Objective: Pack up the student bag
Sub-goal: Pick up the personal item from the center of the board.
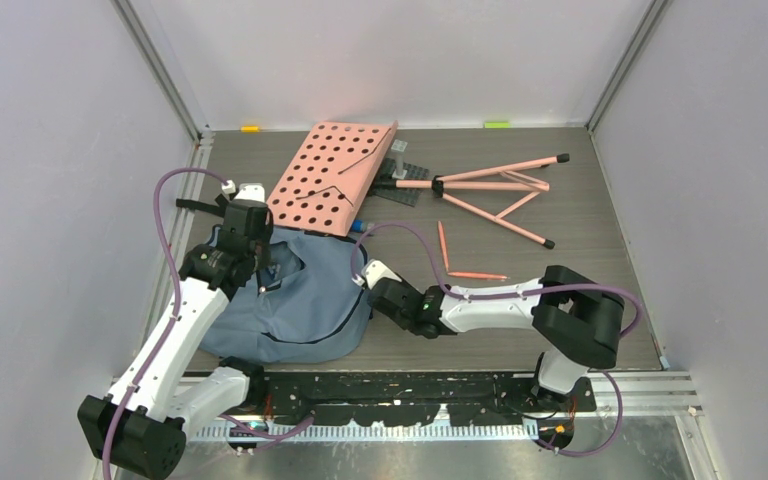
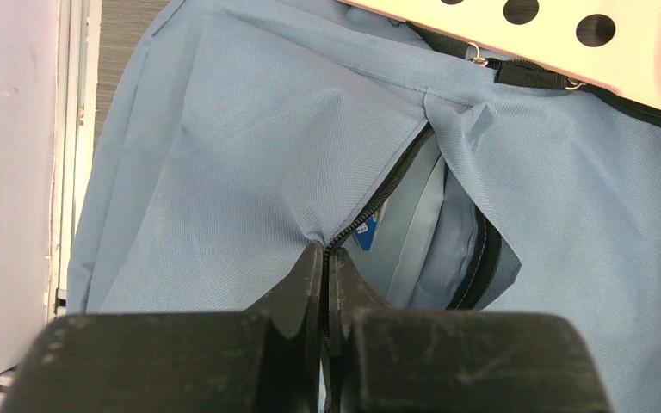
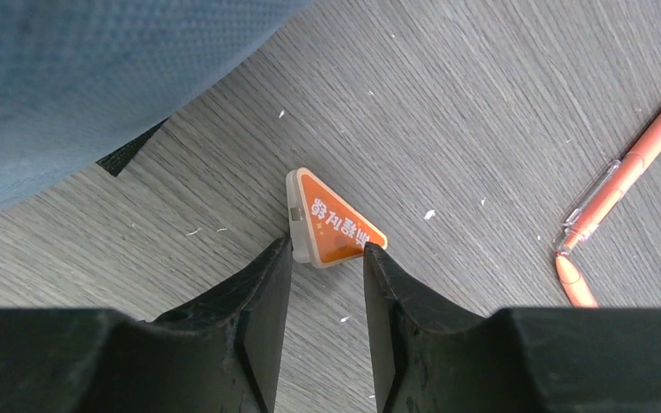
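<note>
The student bag (image 1: pixel 305 305) is a blue-grey fabric backpack lying at the left front of the table, with its black zipper part open. My left gripper (image 1: pixel 262 268) is shut on the bag's zipper edge (image 2: pixel 325 254), and a blue label shows inside the opening (image 2: pixel 366 232). My right gripper (image 1: pixel 365 272) is just right of the bag, low over the table. In the right wrist view its fingers stand open (image 3: pixel 327 249) on either side of the near corner of a small orange triangular piece (image 3: pixel 336 222) that lies flat, with the bag (image 3: pixel 69 77) to the upper left.
A pink perforated board (image 1: pixel 330 175) leans over the bag's far edge (image 2: pixel 525 34). A pink folding stand (image 1: pixel 500 190) lies at the back right beside a dark grey plate (image 1: pixel 405 180). Two orange pens (image 1: pixel 477 275) (image 1: pixel 443 245) lie right of the gripper; both show (image 3: pixel 628 172).
</note>
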Action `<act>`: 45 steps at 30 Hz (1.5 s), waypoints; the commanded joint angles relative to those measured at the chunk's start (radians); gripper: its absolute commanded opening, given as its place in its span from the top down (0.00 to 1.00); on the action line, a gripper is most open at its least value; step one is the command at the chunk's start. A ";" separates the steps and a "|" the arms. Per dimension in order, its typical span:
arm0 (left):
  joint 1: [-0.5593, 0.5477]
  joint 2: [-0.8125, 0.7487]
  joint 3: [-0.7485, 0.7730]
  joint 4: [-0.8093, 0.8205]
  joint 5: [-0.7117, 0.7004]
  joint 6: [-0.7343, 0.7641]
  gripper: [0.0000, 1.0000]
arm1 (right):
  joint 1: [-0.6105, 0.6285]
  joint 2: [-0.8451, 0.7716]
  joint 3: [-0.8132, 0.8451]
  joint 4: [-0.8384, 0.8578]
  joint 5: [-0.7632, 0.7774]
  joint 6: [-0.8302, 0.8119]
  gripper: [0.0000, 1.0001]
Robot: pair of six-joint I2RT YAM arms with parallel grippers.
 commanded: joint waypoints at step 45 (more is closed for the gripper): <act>0.003 -0.031 0.005 0.098 0.032 0.002 1.00 | 0.012 -0.398 0.072 -0.078 0.287 0.205 0.99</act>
